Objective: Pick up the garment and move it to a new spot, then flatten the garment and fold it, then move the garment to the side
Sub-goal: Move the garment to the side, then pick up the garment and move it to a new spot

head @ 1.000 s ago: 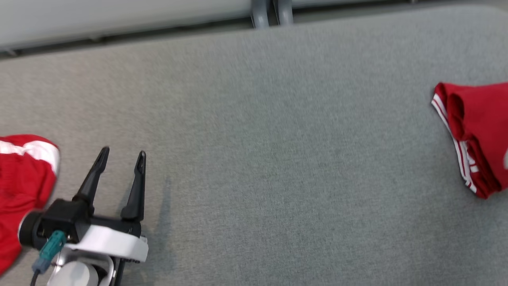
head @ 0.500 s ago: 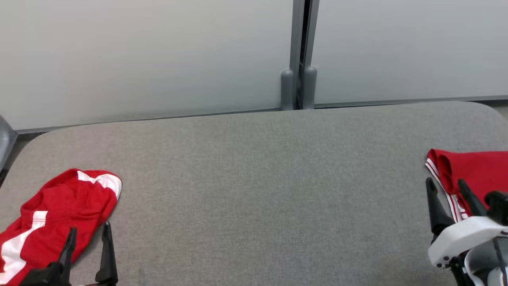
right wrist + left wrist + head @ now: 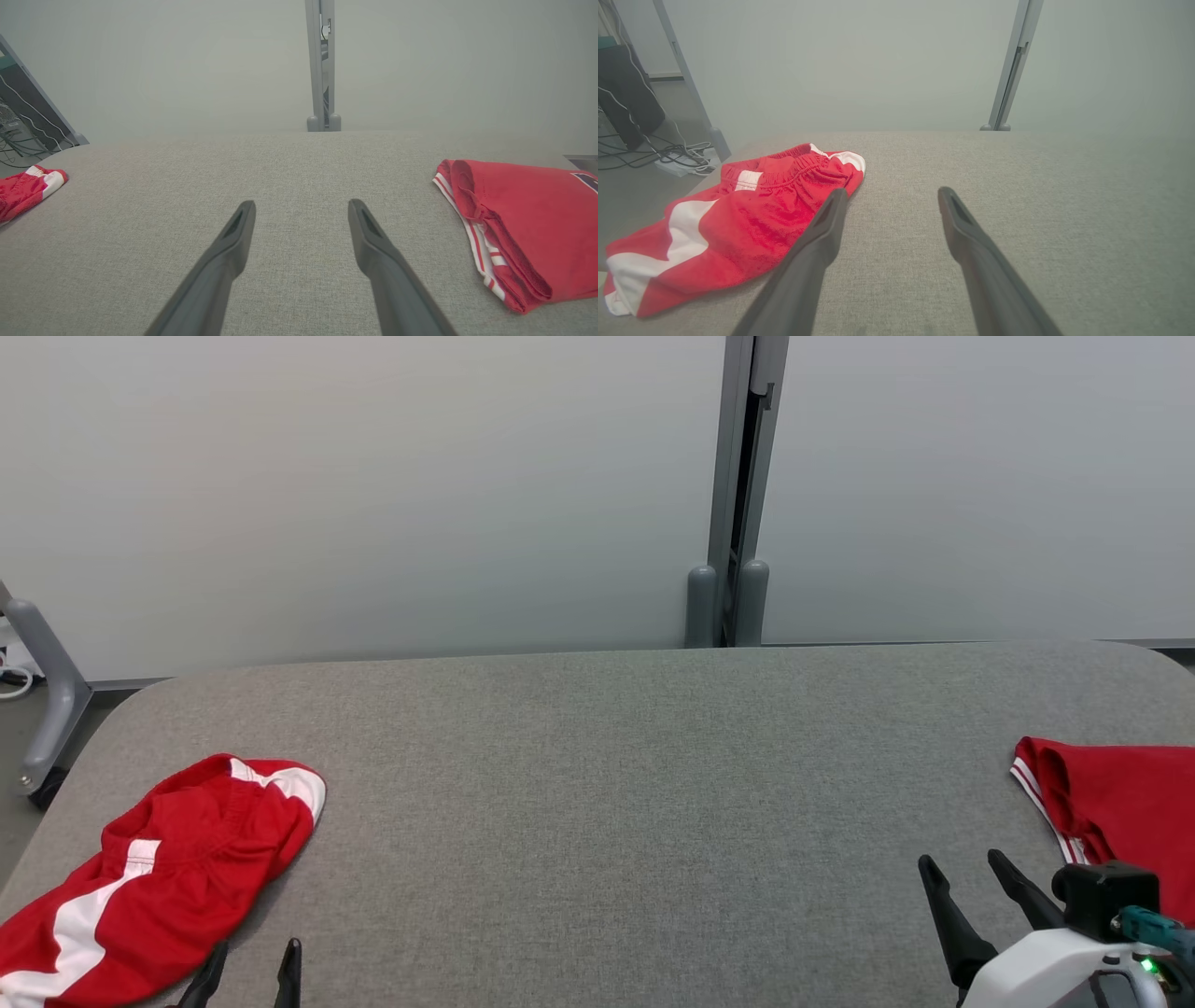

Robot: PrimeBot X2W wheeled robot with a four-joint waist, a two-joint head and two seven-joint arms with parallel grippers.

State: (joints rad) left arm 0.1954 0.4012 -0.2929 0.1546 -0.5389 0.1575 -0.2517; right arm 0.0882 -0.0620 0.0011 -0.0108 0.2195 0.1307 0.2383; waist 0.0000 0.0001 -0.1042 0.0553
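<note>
Left gripper (image 3: 892, 193), at 7 o'clock in the head view: I read its two dark fingers as spread wide, with bare cloth between them and nothing held. Only the fingertips rise above the bottom edge of the head view.

Right gripper (image 3: 301, 205), at 5 o'clock in the head view: its jaws likewise stand apart and empty. The fingers point toward 11 o'clock over the table, and a white wrist housing with a small green light sits behind them.

Red shorts (image 3: 168, 868), at 10 o'clock from the left gripper: they lie crumpled near the table's left edge. The elastic waistband is bunched toward 12 o'clock and the white side stripes face up. In the left wrist view that gripper's left finger (image 3: 817, 242) crosses in front of the shorts' near edge (I cannot tell whether it touches the fabric or hangs above it).

Folded red garment (image 3: 523, 219), at 2 o'clock from the right gripper: it lies flat and stacked near the table's right edge, with a red-and-white striped hem along its left side. It is near the gripper but apart from it.

Grey fabric-covered table (image 3: 597, 784): it has rounded far corners, and the two garments lie well apart at 8 and 4 o'clock.

Pale partition wall (image 3: 373, 495), at 12 o'clock beyond the table: a grey upright post (image 3: 738, 523) joins its panels. Cables (image 3: 677, 156) lie on the floor to the left.
</note>
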